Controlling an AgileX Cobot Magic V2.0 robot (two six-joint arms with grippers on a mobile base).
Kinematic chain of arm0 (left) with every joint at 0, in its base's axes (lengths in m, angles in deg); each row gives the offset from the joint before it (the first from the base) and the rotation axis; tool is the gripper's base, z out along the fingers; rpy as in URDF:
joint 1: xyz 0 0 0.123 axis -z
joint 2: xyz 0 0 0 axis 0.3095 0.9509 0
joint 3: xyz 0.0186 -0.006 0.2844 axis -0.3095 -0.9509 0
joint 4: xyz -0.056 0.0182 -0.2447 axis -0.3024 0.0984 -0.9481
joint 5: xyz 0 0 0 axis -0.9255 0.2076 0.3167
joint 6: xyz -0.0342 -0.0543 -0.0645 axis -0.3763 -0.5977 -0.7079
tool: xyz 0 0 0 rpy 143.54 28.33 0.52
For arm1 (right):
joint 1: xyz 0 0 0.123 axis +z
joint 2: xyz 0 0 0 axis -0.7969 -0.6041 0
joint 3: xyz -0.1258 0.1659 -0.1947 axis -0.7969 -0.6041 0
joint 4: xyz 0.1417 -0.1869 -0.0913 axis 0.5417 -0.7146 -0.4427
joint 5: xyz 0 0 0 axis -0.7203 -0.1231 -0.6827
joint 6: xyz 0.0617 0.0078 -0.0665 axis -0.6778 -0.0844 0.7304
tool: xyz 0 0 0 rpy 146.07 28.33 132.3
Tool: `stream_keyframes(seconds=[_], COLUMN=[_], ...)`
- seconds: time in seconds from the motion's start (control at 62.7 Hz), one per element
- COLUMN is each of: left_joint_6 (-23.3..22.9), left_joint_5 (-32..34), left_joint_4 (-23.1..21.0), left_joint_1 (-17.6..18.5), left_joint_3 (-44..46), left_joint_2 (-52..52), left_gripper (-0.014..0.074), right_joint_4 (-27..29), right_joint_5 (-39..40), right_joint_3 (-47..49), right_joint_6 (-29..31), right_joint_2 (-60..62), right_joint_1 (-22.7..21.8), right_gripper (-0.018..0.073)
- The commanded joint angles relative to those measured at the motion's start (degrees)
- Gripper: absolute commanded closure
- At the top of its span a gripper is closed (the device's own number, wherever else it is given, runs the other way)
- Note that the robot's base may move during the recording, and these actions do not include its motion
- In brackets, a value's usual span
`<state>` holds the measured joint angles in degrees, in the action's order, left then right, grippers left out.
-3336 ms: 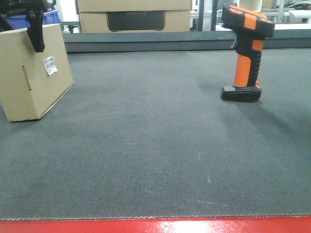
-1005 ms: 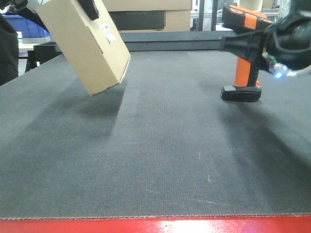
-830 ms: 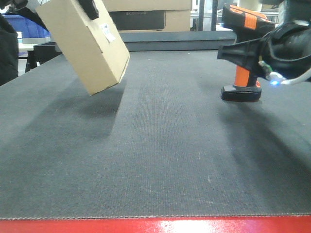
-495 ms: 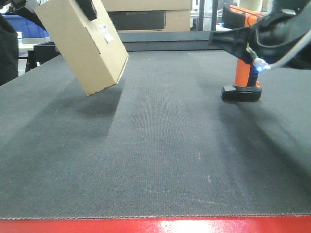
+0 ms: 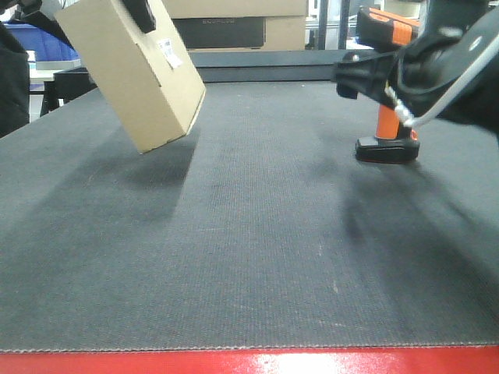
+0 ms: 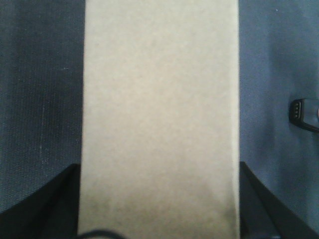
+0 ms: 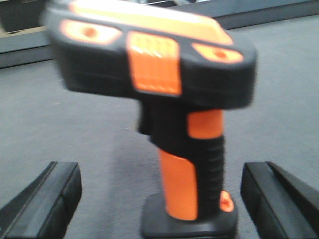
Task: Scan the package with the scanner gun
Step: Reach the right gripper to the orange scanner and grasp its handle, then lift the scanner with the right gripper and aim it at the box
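Box [image 5: 136, 78] aloft, scanner [image 5: 387, 148] standing
Left gripper [image 6: 159, 204] clamped on tilted box; right gripper [image 7: 164, 199] wide open, straddling scanner

Most of the table [image 5: 249, 265] is open mat, from the red front edge right back through the middle, so there's loads of room to swing through there. The box [image 5: 132, 78] hangs tilted over the far left corner, off the surface, with a gap under its low corner. The scanner [image 5: 387, 128] stands upright near the far right edge. The right gripper [image 7: 159, 174] straddles its handle with space on both sides. Big cartons [image 5: 226, 23] sit beyond the far edge.
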<state>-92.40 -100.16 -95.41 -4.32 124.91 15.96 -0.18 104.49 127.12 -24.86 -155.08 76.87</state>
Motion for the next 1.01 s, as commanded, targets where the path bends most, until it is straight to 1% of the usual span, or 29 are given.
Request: stream_keyframes(seconds=[0.0, 0.096, 0.176, 0.303, 0.527, 0.67, 0.83, 0.99], left_joint_6=[-0.2, -0.2, -0.2, -0.2, -0.2, -0.2, -0.2, -0.2], left_joint_5=[1.2, 1.2, 1.2, 1.2, 1.2, 1.2, 1.2, 1.2], left_joint_4=[-0.3, -0.3, -0.3, -0.3, -0.3, -0.3, -0.3, -0.3], left_joint_1=[0.2, 0.2, 0.2, 0.2, 0.2, 0.2, 0.2, 0.2], left_joint_3=[0.4, 0.4, 0.4, 0.4, 0.4, 0.4, 0.4, 0.4], left_joint_2=[-0.2, -0.2, -0.2, -0.2, -0.2, -0.2, -0.2, -0.2], left_gripper=[0.0707, 0.0707, 0.0707, 0.0707, 0.0707, 0.0707, 0.0707, 0.0707], right_joint_4=[1.9, 2.0, 3.2, 3.5, 3.5, 2.8, 0.1, 0.3], right_joint_5=[3.3, 4.6, 5.3, 5.3, 4.8, 2.8, 0.6, 0.4], right_joint_3=[1.6, 2.8, 4.2, 6.1, 7.0, 8.2, 10.0, 11.2], right_joint_6=[0.3, 0.3, 0.3, 0.3, 0.3, 0.3, 0.3, 0.3], right_joint_2=[-1.9, -3.2, -4.2, -5.3, -5.4, -5.4, -5.4, -5.4], right_joint_1=[-0.1, -0.1, -0.1, -0.5, -2.8, -4.3, -4.3, -4.4], right_gripper=[-0.0001, -0.0001, -0.0001, -0.0001, -0.0001, -0.0001, -0.0001, -0.0001])
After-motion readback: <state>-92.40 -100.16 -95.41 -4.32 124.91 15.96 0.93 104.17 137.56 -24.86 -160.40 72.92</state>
